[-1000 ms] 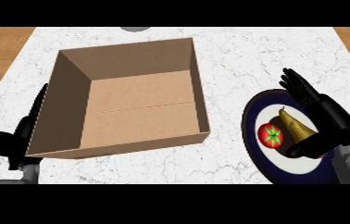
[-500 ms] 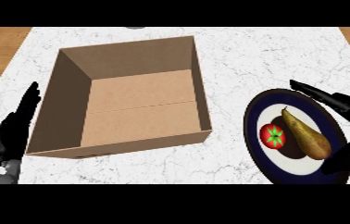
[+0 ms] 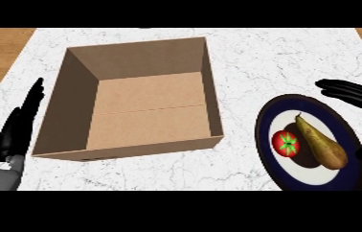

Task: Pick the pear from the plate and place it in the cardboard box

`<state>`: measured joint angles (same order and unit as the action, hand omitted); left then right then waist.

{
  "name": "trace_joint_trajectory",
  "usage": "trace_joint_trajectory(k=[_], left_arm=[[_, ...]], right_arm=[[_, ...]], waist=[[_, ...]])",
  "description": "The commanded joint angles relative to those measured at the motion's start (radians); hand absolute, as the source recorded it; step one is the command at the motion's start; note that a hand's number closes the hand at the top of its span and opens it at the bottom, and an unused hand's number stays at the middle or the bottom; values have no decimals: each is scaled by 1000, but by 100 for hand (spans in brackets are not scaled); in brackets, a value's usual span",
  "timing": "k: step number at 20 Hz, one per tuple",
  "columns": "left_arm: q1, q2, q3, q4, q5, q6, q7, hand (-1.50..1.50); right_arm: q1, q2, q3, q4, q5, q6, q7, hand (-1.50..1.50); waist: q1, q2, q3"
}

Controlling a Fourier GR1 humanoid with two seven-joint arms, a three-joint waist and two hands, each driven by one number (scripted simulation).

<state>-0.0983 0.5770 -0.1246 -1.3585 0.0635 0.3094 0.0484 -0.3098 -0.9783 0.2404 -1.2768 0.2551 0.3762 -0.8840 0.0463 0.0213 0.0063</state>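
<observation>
Right hand (image 3: 342,90): only my black fingers show at the right edge, straight and relaxed, holding nothing; they hover just beyond the far rim of the round dark-blue plate with the white centre (image 3: 272,112). The long brownish-green pear (image 3: 322,144) lies on that plate below my fingers, stem end nearest them, fat end toward me; not yet grasped. The small red tomato with a green star-shaped top (image 3: 286,143) sits just left of the pear, touching or nearly so.

Left hand (image 3: 20,125): fingers straight and together, edge-on, resting beside the left wall of the open brown cardboard box (image 3: 148,101); box well to the left of my right hand.

Risks as I judge them: closing on the narrow stem end, the pear may pivot or slip; coming in from the left could nudge the tomato and roll it off the plate; carrying low, the pear may clip the box's near right wall.
</observation>
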Motion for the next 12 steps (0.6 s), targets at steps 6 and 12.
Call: trace_joint_trajectory(k=[6, 12], left_arm=[[-42, -16, -3, 51, -30, -5, 5, 0], [18, 0, 26, -20, -33, -8, 18, 0]], right_arm=[[-146, -62, 241, 65, 351, -56, -157, -150], [-272, -17, 323, 168, 487, -28, -146, -150]], waist=[[-6, -10, -6], [-10, -18, -6]])
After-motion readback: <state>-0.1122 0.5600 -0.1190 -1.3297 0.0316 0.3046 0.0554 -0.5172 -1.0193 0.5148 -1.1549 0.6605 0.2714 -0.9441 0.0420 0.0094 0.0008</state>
